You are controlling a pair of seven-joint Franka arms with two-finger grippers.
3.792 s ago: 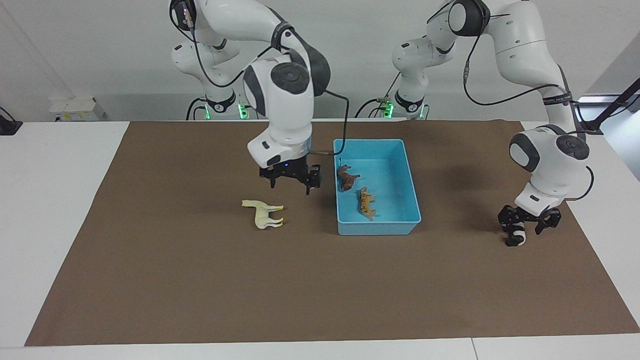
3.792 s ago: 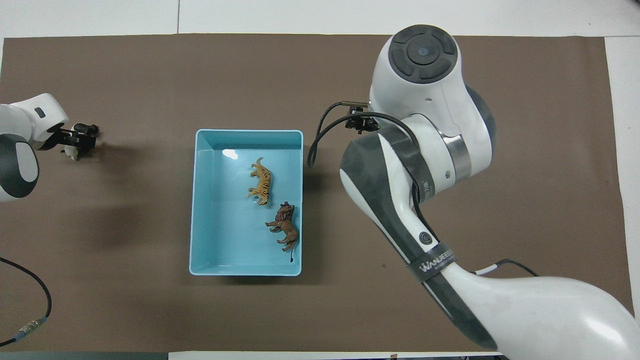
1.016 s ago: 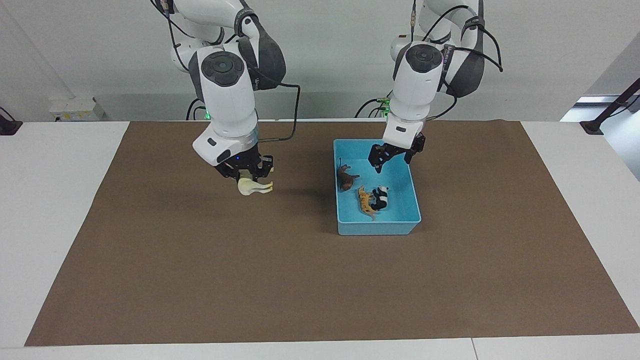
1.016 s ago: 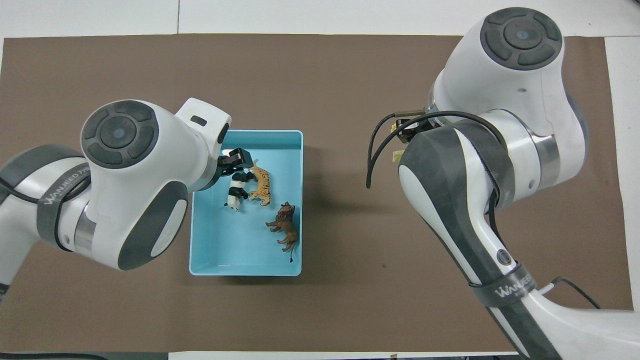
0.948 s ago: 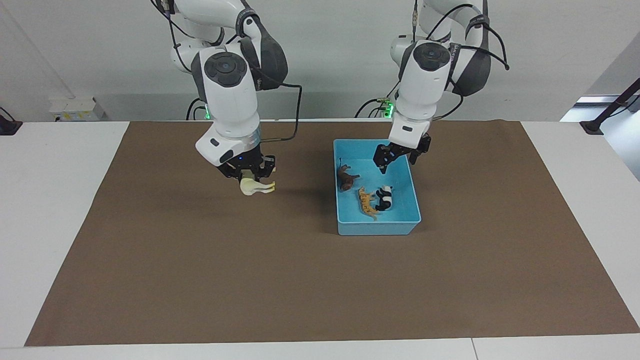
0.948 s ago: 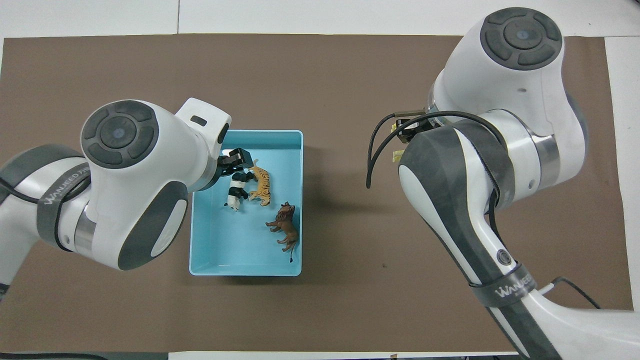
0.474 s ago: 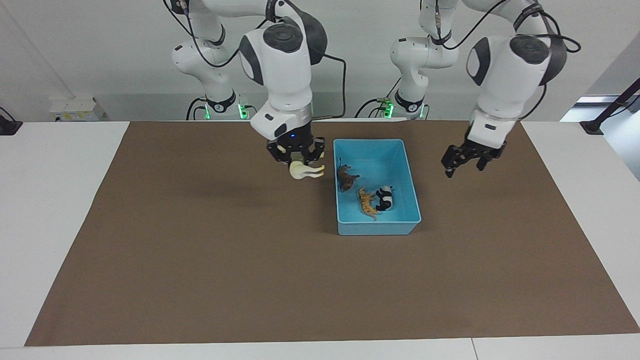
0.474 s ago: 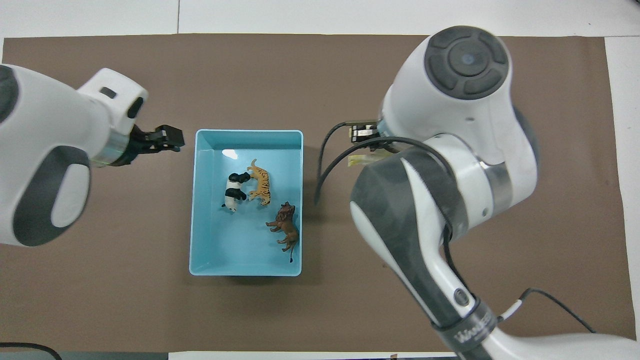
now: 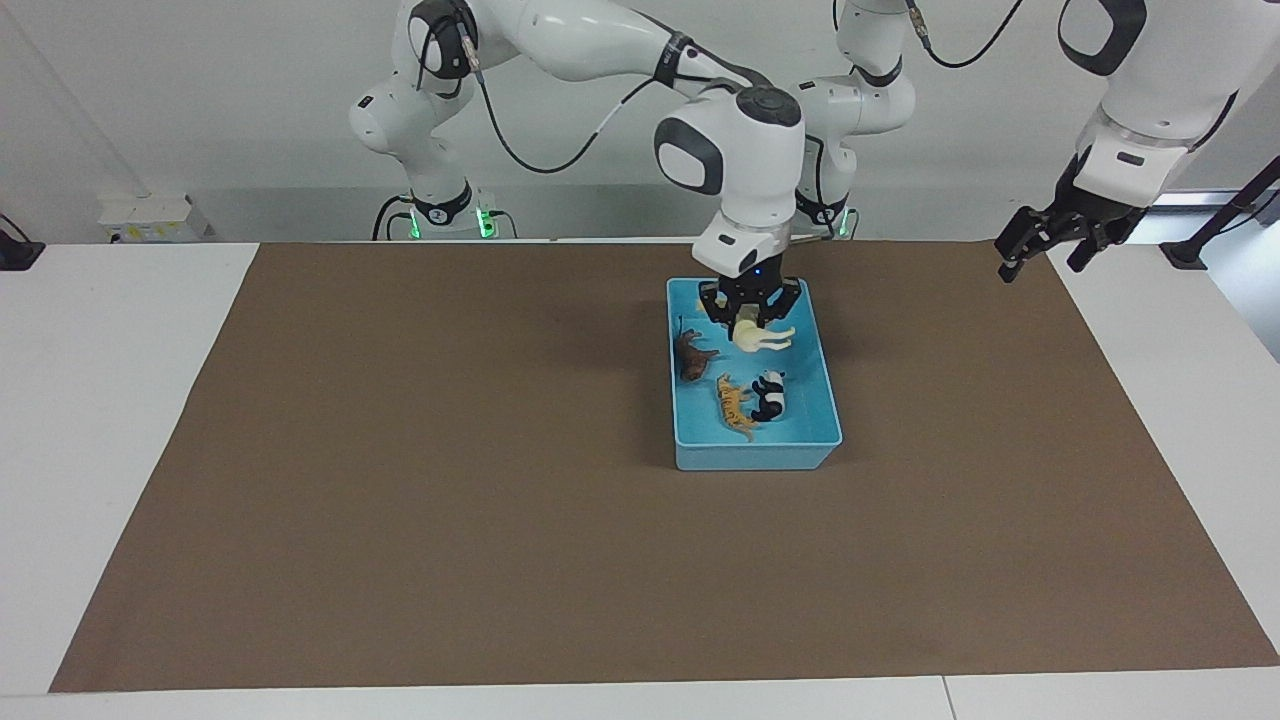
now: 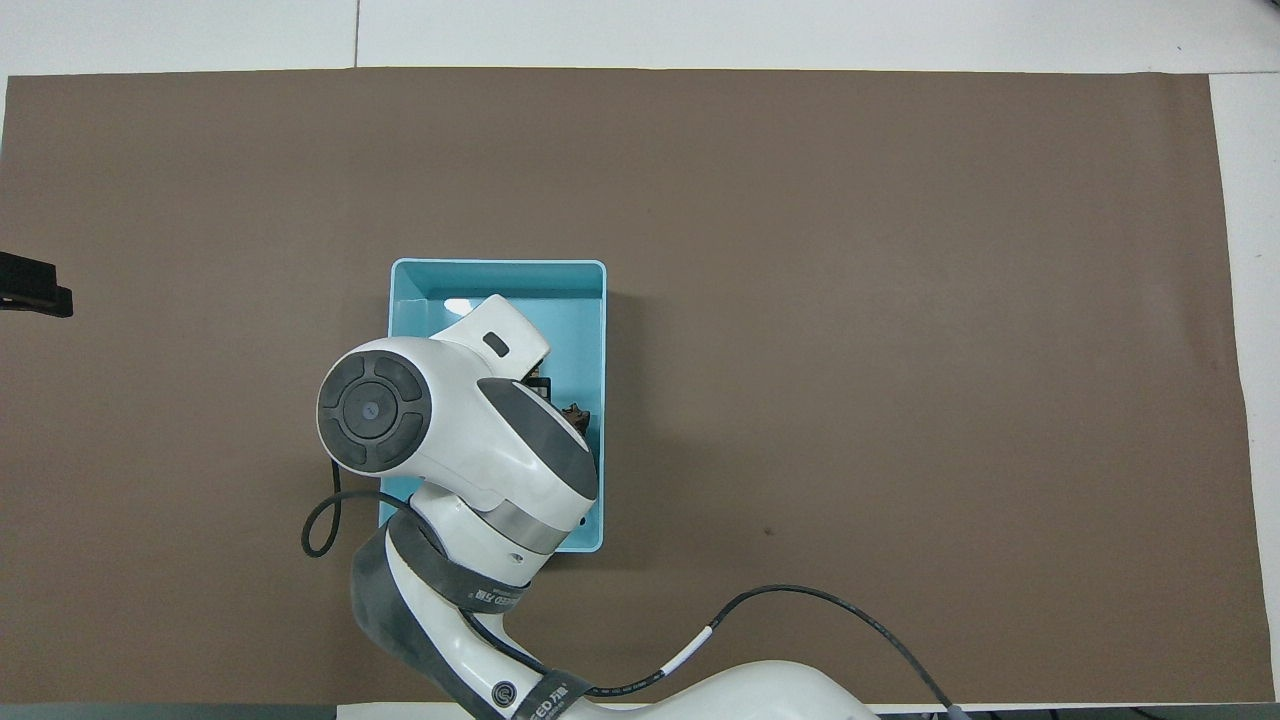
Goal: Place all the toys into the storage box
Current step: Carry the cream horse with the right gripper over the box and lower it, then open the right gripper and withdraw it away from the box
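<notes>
Horse (image 9: 762, 337) lengthwise across box (image 9: 818, 340)

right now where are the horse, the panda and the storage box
horse (image 9: 762, 337), facing view, on its cream body under the right claw
panda (image 9: 768, 395), facing view, on its black-and-white back
storage box (image 9: 755, 457), facing view, on the wall farthest from the robots

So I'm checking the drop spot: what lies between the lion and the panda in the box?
In the facing view, only the tiger lies between lion and panda, on the storage box floor.
</notes>
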